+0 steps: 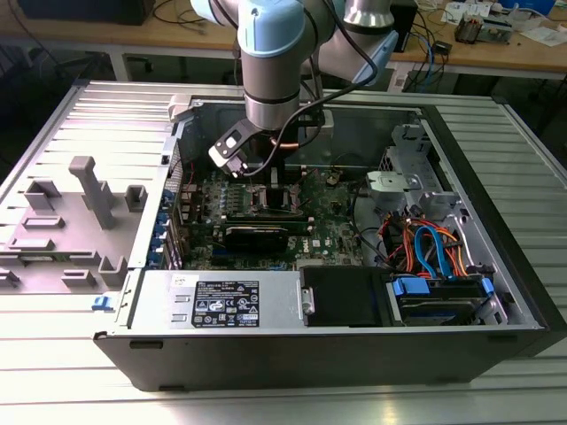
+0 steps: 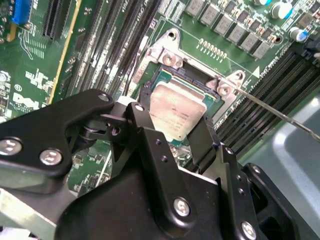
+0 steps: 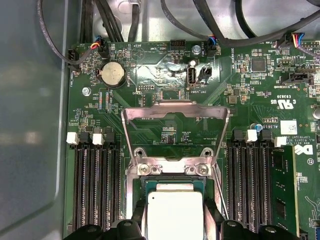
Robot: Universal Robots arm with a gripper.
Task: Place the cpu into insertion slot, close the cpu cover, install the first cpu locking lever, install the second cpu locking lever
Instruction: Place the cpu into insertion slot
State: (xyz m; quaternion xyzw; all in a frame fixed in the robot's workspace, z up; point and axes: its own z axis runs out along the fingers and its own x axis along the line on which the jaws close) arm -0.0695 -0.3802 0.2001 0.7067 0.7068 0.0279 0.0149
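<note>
Alignment matters here: the cpu [image 3: 175,214] lies directly between our jaws, which pinch its two opposite edges. It sits squarely over the socket [image 3: 172,169], perhaps already seated; we cannot tell. The cpu cover [image 3: 175,116] stands open beyond it.

A green motherboard [image 3: 170,132], flecked with fine white print, filled the first wrist view. The cpu [image 3: 175,215] showed a plain silvery-tan top, and the cpu cover [image 3: 175,111] was bare silvery metal. The black memory slots [image 3: 97,185] had white end clips, and a coin cell [image 3: 113,75] shone silver. In the second wrist view the gripper [image 2: 172,125] was matte black with silver screw heads. In the exterior view the arm [image 1: 270,53] was pale blue and grey. Orange, blue and red cables [image 1: 423,246] brightened the dark grey case [image 1: 354,359], and the table [image 1: 53,372] was ribbed, silver-striped metal.
</note>
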